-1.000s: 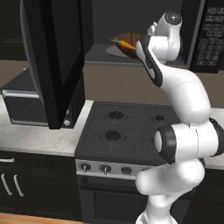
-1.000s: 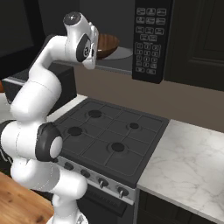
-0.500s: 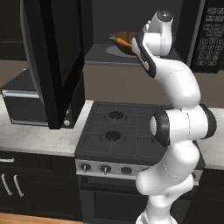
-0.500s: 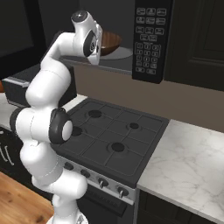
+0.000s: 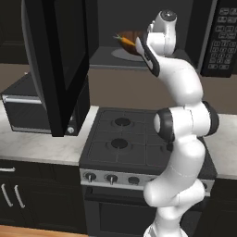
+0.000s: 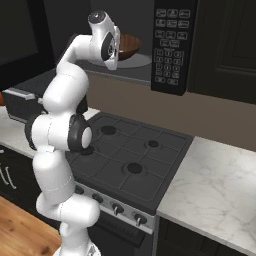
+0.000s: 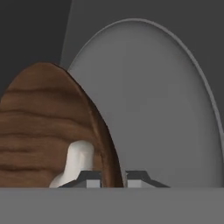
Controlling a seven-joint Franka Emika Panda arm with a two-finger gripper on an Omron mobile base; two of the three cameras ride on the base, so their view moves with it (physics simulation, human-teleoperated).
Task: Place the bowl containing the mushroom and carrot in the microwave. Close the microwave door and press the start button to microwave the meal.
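Where the arm (image 5: pixel 178 92) blocks it, bowl (image 5: pixel 132 39) half hidden.

Colours and grain around the open microwave

The bowl (image 7: pixel 48 127) is dark brown wood with banded grain; the mushroom (image 7: pixel 74 164) is whitish-beige, the carrot (image 5: pixel 127 41) bright orange. The turntable (image 7: pixel 166 113) is plain grey. The microwave (image 6: pixel 172 45) is black with pale keypad buttons, its door (image 5: pixel 58 65) black too. The worktop (image 6: pixel 220 185) is white marble with faint grey veins; the stove (image 6: pixel 132 160) is dark grey.

black stove (image 5: pixel 125 143), marble counter (image 6: pixel 215 195), dark cabinets (image 6: pixel 225 45), wooden floor (image 6: pixel 20 230)
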